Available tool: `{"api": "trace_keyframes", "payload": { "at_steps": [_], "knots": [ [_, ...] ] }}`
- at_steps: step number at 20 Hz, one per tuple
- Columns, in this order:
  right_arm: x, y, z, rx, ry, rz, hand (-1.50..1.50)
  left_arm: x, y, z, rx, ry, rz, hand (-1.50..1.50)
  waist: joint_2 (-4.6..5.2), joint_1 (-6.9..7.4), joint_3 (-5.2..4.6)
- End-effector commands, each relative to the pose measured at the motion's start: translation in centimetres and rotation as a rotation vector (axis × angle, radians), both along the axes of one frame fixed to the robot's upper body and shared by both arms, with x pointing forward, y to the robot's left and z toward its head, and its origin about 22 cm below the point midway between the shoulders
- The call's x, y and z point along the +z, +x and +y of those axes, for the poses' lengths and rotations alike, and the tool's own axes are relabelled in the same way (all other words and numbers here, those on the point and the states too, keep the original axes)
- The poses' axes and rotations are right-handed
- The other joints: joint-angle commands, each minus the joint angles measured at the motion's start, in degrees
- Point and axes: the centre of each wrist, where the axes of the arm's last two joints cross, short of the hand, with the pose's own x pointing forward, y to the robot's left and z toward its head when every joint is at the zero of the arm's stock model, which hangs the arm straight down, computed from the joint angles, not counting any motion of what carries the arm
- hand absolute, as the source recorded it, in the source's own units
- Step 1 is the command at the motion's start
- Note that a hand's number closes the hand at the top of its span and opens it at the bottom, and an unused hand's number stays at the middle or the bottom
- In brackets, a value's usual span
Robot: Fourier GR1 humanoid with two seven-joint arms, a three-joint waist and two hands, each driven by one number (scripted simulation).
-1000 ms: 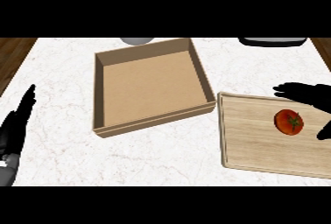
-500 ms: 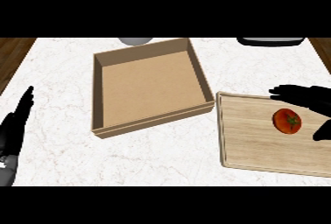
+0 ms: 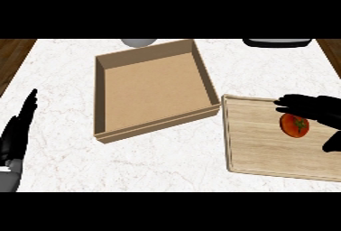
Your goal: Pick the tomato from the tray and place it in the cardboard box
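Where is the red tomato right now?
Head view, right side: the red tomato lies on the light wooden tray, bracketed by the black right robot hand, right of the brown cardboard box.

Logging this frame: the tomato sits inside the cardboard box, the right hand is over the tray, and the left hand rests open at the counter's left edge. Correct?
Not quite. The head view shows the tomato lying on the tray, close by the right hand; the cardboard box holds nothing. The rest stands: right hand over the tray, left hand resting open at the left edge.
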Motion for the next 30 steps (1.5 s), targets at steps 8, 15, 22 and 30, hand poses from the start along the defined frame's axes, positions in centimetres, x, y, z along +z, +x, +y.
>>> {"api": "trace_keyframes", "payload": {
  "at_steps": [8, 15, 22, 30],
  "knots": [
    [-2.0, 0.8, 2.0, -0.033, -0.088, 0.045, -1.5, 1.5, -0.2, -0.2, -0.027, 0.003, 0.012, 0.0, 0.13, 0.55, 0.04],
    [-4.1, 1.0, 3.0, -0.075, 0.053, -0.176, 1.5, -0.3, -0.5, 0.5, -0.007, 0.009, 0.0, 0.0, 0.21, 0.45, 0.05],
    [-6.5, 0.6, 5.9, -0.418, 0.085, -0.2, 1.5, -0.8, -1.0, 0.0, 0.017, -0.02, 0.031, 0.0, -0.54, -1.04, -0.14],
    [-9.6, -2.3, 5.5, -1.073, 0.043, -0.14, 1.5, -0.8, -2.0, 2.1, 0.095, 0.006, 0.051, 0.0, -2.37, -6.2, -0.78]
  ]
}}
